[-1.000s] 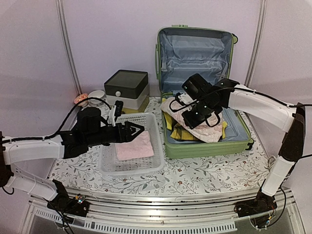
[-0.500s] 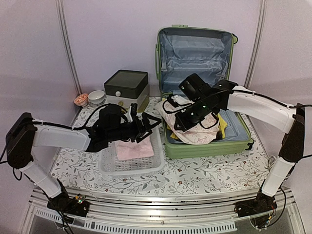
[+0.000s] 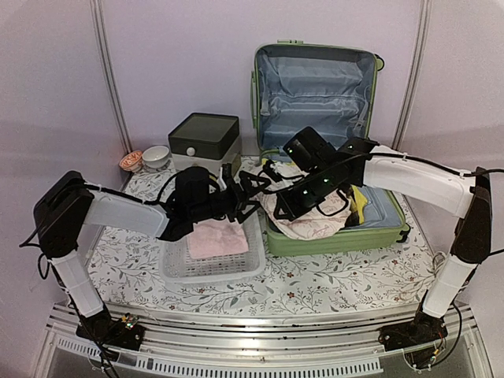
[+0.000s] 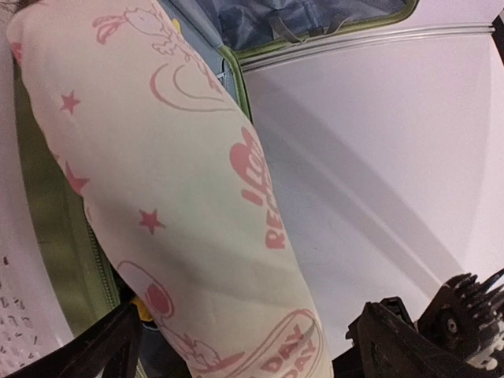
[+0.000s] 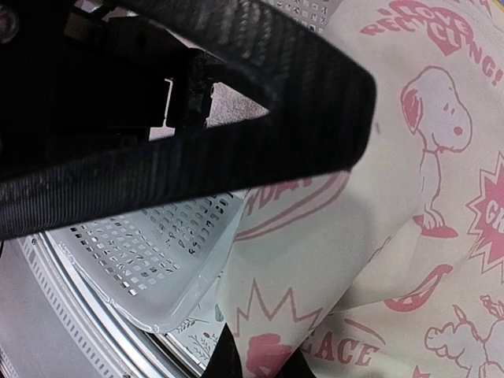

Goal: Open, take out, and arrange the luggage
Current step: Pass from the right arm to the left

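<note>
Large light-green hard-shell suitcase (image 3: 331, 239) lies open just below and behind the right gripper (image 3: 293, 203). Its lid stands upright against the back wall with the pale blue lining showing, so we can reach the contents from above.

The right gripper is clamped on a cream garment printed with pink cartoon figures (image 3: 309, 224). The cloth hangs bunched beneath it, over the suitcase rim on the side nearest the other arm, and the lower folds trail back into the shell. We judge the lift is meant to clear that rim. The pinch itself shows at the bottom edge of the wrist view.

The left gripper (image 3: 253, 193) is spread wide and holds nothing. The garment hangs directly ahead of it, spanning the gap between its fingers. We cannot tell whether it touches. We read this as a reach for a second grip or a handover.

A white plastic mesh basket (image 3: 177, 266) sits below the left gripper with a folded pink cloth (image 3: 216, 239) inside, which is likely where this goes. A yellow cloth (image 3: 358, 203) lies in the shell beyond the right gripper, so unpacking is partway done.
</note>
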`<state>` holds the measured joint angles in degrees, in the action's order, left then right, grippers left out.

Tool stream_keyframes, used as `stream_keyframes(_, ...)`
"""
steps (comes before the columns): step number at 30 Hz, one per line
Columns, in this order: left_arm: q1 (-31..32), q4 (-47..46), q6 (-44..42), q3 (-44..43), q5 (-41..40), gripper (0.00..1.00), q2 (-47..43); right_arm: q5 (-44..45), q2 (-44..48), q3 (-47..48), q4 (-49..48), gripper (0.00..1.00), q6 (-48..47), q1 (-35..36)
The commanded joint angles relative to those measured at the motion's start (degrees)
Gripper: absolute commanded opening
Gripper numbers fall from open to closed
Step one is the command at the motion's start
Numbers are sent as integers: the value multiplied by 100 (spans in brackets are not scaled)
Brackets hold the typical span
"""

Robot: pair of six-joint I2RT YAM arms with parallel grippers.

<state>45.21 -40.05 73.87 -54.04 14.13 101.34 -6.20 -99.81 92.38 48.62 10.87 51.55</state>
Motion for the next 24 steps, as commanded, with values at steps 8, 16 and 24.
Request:
stream_keyframes(8,-170,-167,308,-287,235,93,295,-483,121,-137,-369,3,22,338)
stream_keyframes(16,-159,-119,198,-201,258,83,289,-583,37,-132,-411,4,-54,458)
stream_keyframes(24,-153,59,89,-168,183,66,256,-532,25,-124,-381,10,-101,476)
